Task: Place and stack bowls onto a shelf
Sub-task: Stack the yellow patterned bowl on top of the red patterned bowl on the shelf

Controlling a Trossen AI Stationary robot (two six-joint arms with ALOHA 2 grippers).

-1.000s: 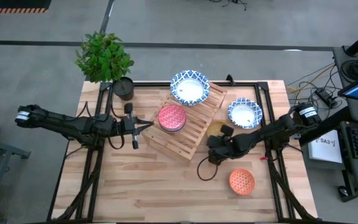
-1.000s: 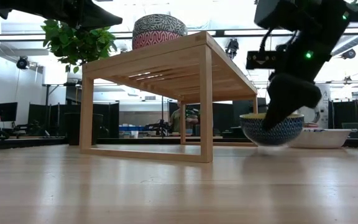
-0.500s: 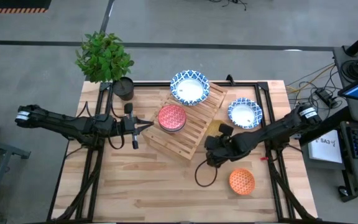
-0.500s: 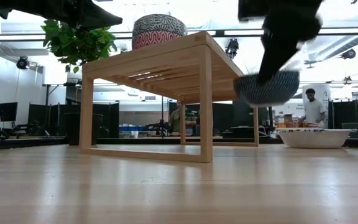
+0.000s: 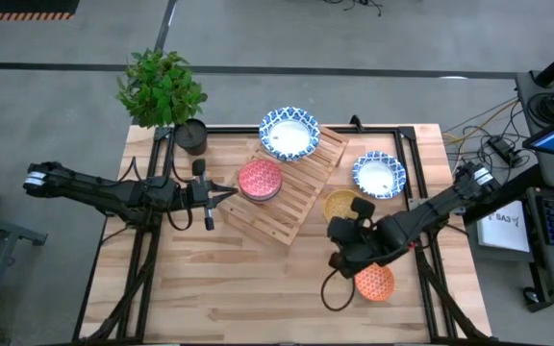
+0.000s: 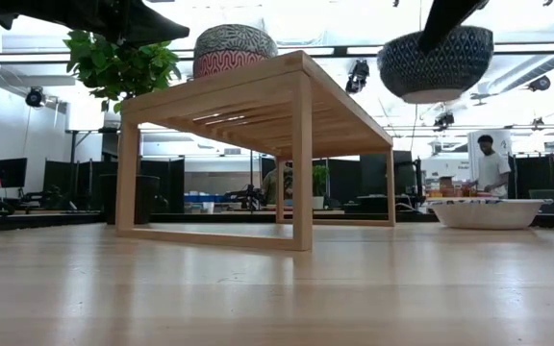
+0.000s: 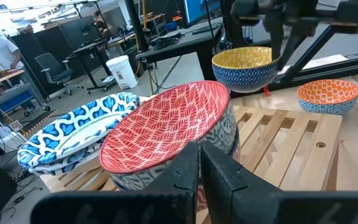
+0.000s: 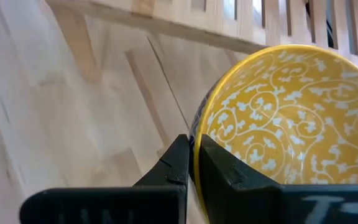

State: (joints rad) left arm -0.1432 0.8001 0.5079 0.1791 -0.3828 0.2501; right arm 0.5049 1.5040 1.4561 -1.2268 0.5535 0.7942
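Note:
My right gripper [image 5: 347,219] is shut on the mustard-yellow bowl [image 5: 340,204], which hangs in the air right of the wooden shelf [image 5: 296,197], higher than the shelf top in the low view. The pink-red bowl [image 5: 261,180] and a large white bowl with a blue rim [image 5: 289,134] stand on the shelf. A second white and blue bowl [image 5: 379,175] and the orange bowl [image 5: 374,281] rest on the table. My left gripper [image 5: 229,192] is shut at the shelf's left side, its tips just before the pink-red bowl [image 7: 173,130]. My right gripper pinches the yellow bowl's rim [image 8: 196,140], one finger [image 8: 219,168] inside the bowl and one [image 8: 178,163] outside. The bowl [image 6: 436,62] is lifted clear of the table and stays roughly upright. My left gripper: I cannot tell whether its shut tips touch the pink-red bowl or the shelf.
A dark plant pot [image 5: 190,136] with a green plant stands at the table's far left corner. Bare tabletop [image 5: 229,288] lies along the near side and near left. The orange bowl sits right below my right arm. A person [image 6: 489,163] stands in the room beyond the table.
My right gripper has lifted the yellow bowl from the table to above shelf height and drawn a little toward the near edge. The shelf with its two bowls has slid slightly toward the table's left.

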